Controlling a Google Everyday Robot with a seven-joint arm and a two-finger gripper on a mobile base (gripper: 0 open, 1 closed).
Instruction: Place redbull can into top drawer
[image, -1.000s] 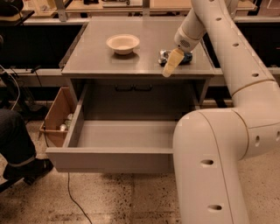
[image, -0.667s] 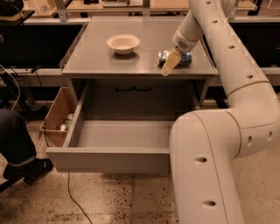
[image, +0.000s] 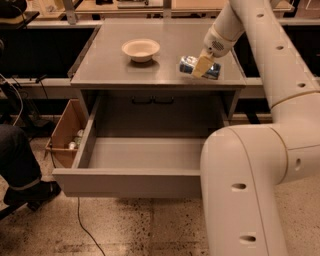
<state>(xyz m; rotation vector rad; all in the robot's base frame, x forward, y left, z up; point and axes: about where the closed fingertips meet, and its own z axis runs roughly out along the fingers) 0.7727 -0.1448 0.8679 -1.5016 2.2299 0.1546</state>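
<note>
While hanging low to the right of the bowl (image: 141, 49), covers the middle of the redbull can (image: 186, 65) with the gripper (image: 201, 67).

Finds the can lying on its side on the grey cabinet top (image: 170, 35), nearer the front edge than the bowl, with blue-and-silver ends showing on either side of the cream gripper tip. Has the gripper closing on the can. Has the top drawer (image: 130, 182) pulled wide open below and in front of the bowl. Shows two dark handles (image: 152, 100) on the panel under the bowl, behind the drawer box. Shows a brown cardboard box (image: 64, 131) on the floor to the lower left of the bowl. Fills the space right of the bowl with the white arm (image: 250, 190).
</note>
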